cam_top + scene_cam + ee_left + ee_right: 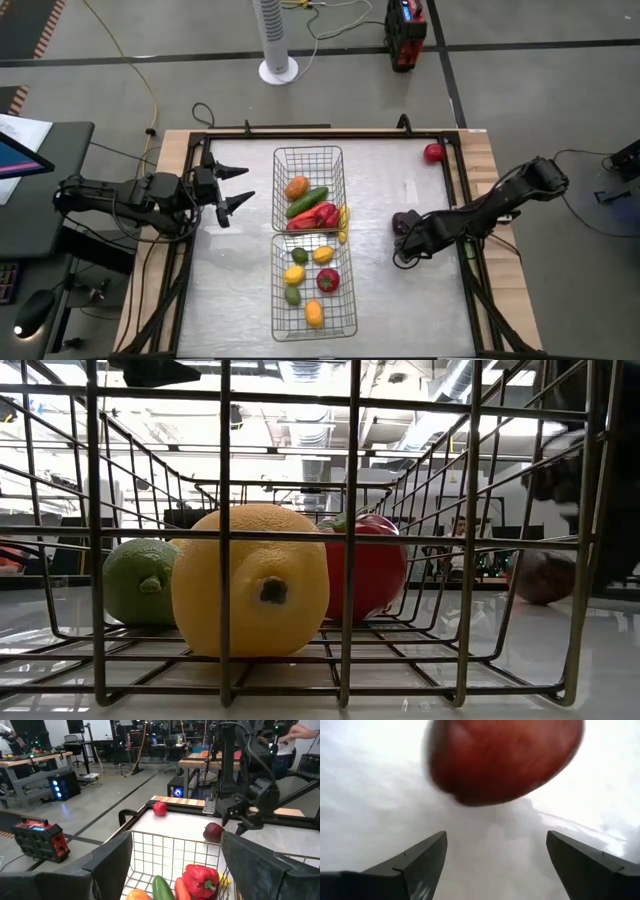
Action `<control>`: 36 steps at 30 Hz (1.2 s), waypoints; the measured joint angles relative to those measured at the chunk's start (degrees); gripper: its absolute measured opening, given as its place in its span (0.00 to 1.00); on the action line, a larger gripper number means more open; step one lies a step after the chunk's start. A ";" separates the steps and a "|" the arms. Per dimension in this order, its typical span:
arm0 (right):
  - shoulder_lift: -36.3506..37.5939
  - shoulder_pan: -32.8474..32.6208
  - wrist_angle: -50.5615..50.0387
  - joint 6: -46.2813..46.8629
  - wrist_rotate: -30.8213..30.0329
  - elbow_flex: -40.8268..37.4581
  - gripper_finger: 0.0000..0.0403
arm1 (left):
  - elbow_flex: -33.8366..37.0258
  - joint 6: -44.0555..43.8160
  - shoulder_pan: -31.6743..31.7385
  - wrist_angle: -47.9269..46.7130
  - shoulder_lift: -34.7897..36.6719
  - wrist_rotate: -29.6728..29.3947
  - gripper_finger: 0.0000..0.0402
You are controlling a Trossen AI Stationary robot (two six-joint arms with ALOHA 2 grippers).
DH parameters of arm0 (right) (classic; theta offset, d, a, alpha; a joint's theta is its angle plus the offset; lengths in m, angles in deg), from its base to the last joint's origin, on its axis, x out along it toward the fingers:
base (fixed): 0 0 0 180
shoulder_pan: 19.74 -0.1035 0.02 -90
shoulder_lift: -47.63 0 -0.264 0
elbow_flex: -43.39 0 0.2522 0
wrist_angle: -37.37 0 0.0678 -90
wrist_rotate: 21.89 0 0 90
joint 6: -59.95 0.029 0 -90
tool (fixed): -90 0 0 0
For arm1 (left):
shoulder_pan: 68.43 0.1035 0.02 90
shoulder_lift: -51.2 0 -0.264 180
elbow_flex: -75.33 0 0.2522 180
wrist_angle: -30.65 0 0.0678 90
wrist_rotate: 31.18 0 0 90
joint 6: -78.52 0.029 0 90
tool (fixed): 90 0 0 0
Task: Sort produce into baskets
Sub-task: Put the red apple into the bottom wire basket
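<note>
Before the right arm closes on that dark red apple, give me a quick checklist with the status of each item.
1. Right gripper open, fingers apart: ok.
2. Dark red apple between and ahead of those fingers: ok in the right wrist view; whether it is deep enough to be gripped: cannot tell.
3. Apple standing free on the table, apart from both baskets: ok.
4. Left gripper open, empty, hovering on the far basket's other side, away from the apple: ok.
5. Room in the near basket for another piece: ok.
6. Red apple at the far right corner not yet sorted: not ok.
</note>
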 joint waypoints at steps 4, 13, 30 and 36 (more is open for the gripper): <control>0.03 0.08 -1.93 2.42 -5.17 4.87 0.92 | 0.00 0.02 0.00 0.00 0.00 0.00 0.73; 0.04 3.92 -4.39 3.46 -11.87 4.26 0.92 | 0.00 -0.31 0.00 0.01 0.00 0.52 0.73; 0.02 11.74 4.50 -4.71 -13.73 -1.47 0.92 | 0.00 0.10 0.00 0.02 0.01 0.63 0.73; -0.09 12.36 8.34 -4.88 -12.00 -6.37 0.91 | 0.00 0.26 0.00 -0.46 0.00 0.63 0.73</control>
